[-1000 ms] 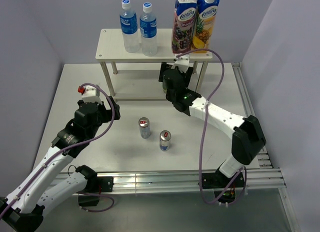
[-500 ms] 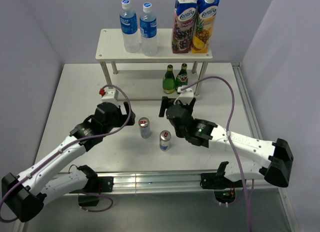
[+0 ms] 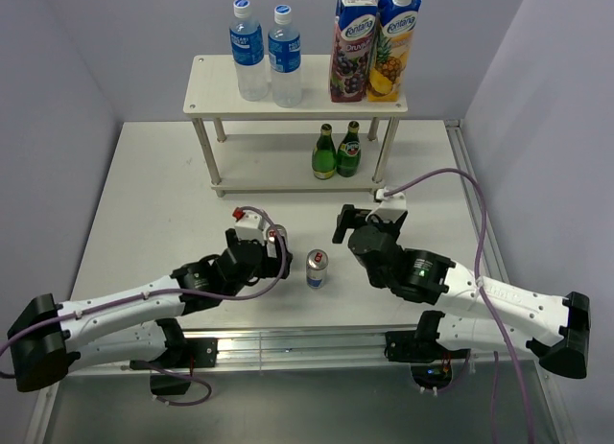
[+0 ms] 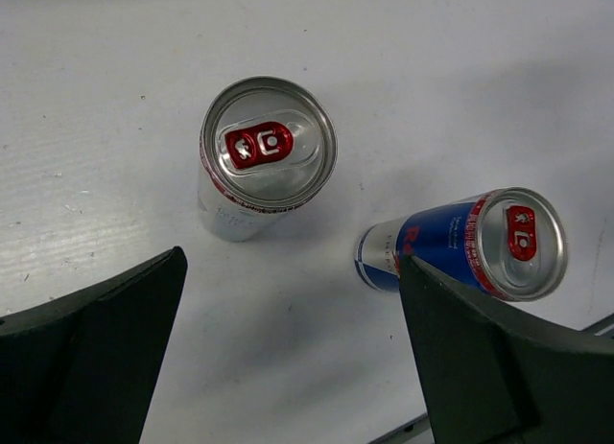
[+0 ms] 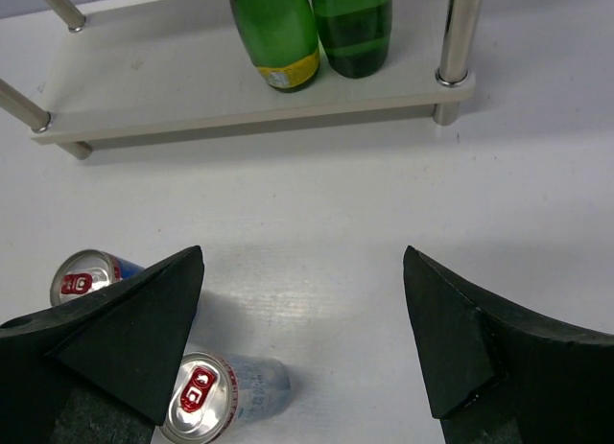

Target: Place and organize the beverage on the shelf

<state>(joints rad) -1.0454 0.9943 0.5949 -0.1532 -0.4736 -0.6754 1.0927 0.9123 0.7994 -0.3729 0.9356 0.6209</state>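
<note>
Left claw [image 4: 293,262] spread wide, empty, hovering over silver can [image 4: 267,156]. Blue can [image 4: 480,243] just beside it, both upright toward desk [image 3: 153,195] front edge. Right claw [image 5: 302,257] released, holding nothing. Shelf [image 3: 216,89] at desk's far edge, long axis left-right. Top board: two water bottles [image 3: 247,51], two juice cartons [image 3: 353,46]. Lower board, right end: two green bottles [image 3: 324,154].
</note>
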